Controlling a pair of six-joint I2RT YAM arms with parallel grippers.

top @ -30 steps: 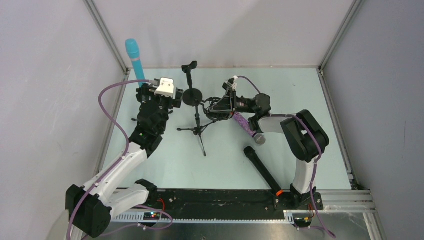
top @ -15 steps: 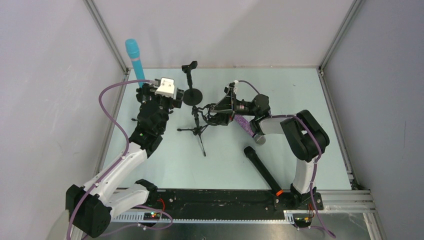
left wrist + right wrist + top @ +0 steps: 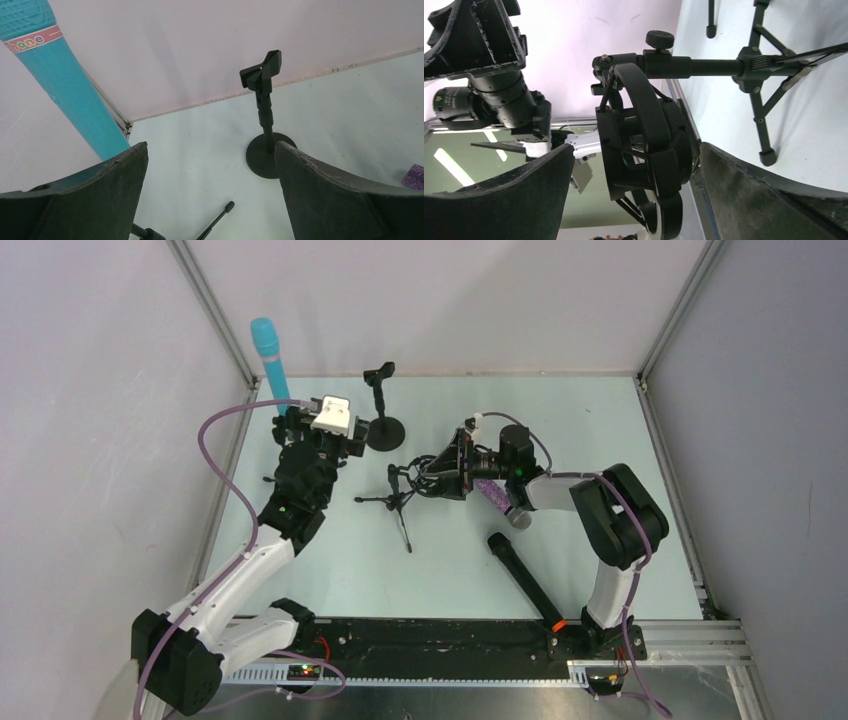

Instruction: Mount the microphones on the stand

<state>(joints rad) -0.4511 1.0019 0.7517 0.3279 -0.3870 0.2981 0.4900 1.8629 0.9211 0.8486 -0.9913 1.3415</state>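
The light blue microphone (image 3: 266, 353) (image 3: 65, 85) stands upright at the far left, its lower end hidden behind my left gripper (image 3: 325, 430) (image 3: 210, 145). That gripper is open with only table between its fingers. A black round-base stand (image 3: 383, 430) (image 3: 265, 115) with an empty clip stands just beyond it. My right gripper (image 3: 432, 472) (image 3: 635, 146) is open, its jaws on either side of the shock mount (image 3: 644, 130) of a small tripod stand (image 3: 398, 502). The purple glittery microphone (image 3: 495, 498) lies under my right wrist. The black microphone (image 3: 525, 578) with an orange ring lies nearer.
White walls and metal frame posts close in the pale green table (image 3: 560, 420) on three sides. A tripod leg (image 3: 220, 217) shows low in the left wrist view. The black base rail (image 3: 440, 635) runs along the near edge.
My right gripper has opened wide and swung lower and nearer around the tripod's shock mount. The left arm and all three microphones have stayed put.
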